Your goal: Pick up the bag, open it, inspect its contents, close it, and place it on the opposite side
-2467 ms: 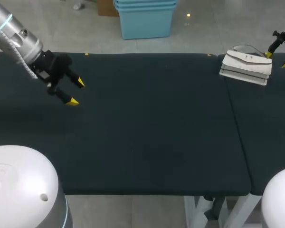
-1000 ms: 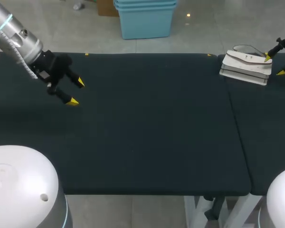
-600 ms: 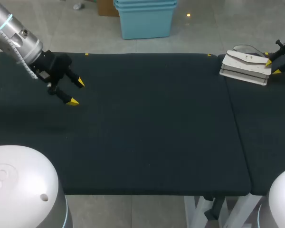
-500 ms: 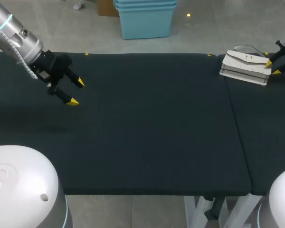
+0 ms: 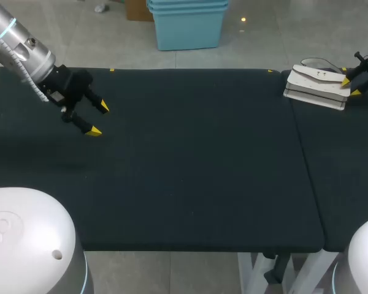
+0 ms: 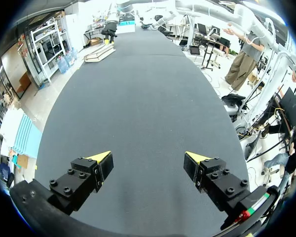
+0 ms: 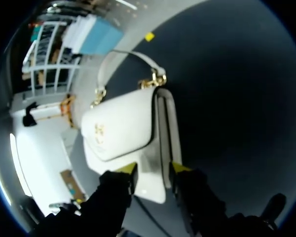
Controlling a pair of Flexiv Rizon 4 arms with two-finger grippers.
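The white bag [image 5: 316,86] lies flat on the table [image 5: 190,159], at the far right corner, just to the right of the seam [image 5: 306,165] that splits the dark top into two parts. Its flap [image 7: 121,128] faces up and is closed, with a small gold-coloured clasp [image 7: 97,129] on it. The handle [image 7: 126,61] loops out from the bag's far end, joined to the bag by gold-coloured rings.

The right tool [image 5: 350,86] is at the bag's right end. In the right wrist view the right tool [image 7: 153,170] sits over the near end of the bag [image 7: 123,131], with the flap's edge and the bag's side lying in the middle of it. Whether it pinches the bag or only straddles it cannot be told.

The left tool [image 5: 99,119] hangs over the left part of the table, well apart from the bag, on the left arm [image 5: 24,52] that comes in from the far left corner. It is spread wide and holds nothing. In the left wrist view the left tool [image 6: 148,158] has only bare table [image 6: 148,98] between its yellow tips [image 6: 99,157]. Far ahead of it, at the other end of the table, the bag [image 6: 99,53] shows small, with the right arm [image 6: 111,29] just beside it
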